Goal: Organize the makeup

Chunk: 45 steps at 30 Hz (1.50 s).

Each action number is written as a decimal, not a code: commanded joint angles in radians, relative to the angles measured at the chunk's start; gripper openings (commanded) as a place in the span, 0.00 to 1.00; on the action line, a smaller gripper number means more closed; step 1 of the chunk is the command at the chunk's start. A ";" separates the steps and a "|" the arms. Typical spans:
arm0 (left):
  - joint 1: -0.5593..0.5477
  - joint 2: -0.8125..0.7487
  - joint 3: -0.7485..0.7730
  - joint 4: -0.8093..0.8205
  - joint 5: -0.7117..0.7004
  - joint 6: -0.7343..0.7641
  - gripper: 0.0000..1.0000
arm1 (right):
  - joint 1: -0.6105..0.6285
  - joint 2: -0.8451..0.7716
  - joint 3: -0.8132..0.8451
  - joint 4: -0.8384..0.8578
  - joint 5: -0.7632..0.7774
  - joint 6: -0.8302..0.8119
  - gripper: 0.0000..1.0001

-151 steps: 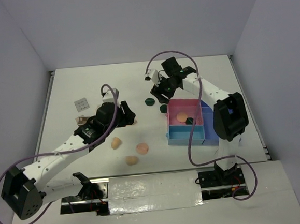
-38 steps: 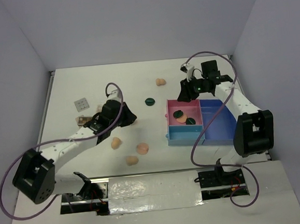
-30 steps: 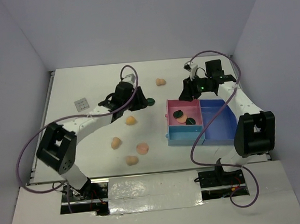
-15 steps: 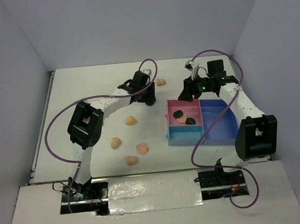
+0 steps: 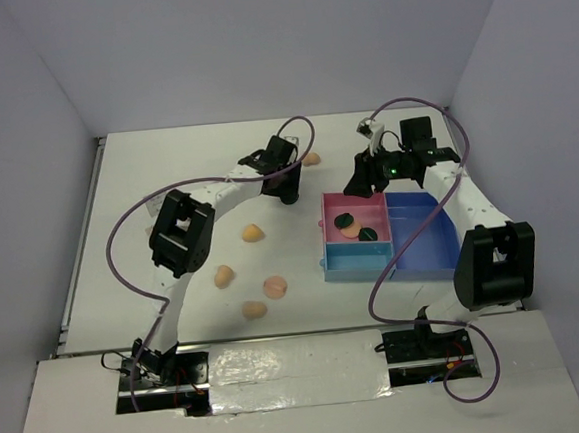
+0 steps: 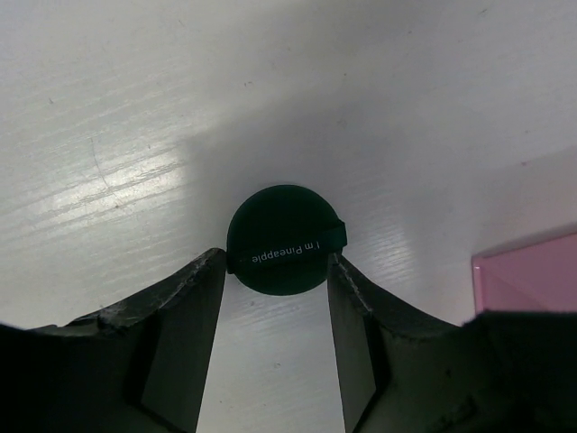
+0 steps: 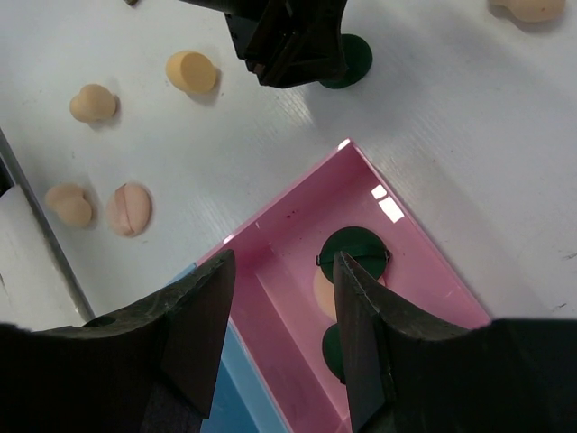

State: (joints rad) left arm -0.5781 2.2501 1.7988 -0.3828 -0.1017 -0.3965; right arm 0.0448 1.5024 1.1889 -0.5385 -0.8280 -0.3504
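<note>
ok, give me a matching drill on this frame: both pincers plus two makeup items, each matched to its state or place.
Things:
1. left pincer
2. right pincer
3. flat peach pad
4. far sponge

States or places:
A. on the table, outside the tray
B. open, fingers either side of a dark green disc
C. open, holding nothing, near the tray
D. in the pink compartment with two green discs

Pairs: 1-B, 2-C, 3-D, 4-A
</note>
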 commanded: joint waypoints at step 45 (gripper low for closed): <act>-0.048 -0.363 -0.302 0.216 0.099 -0.081 0.00 | -0.013 -0.060 -0.025 0.046 -0.011 0.019 0.56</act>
State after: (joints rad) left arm -0.6113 1.9583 1.5288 -0.2466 -0.0414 -0.4431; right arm 0.0433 1.4979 1.1751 -0.5278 -0.8272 -0.3367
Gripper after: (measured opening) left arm 0.075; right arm 0.554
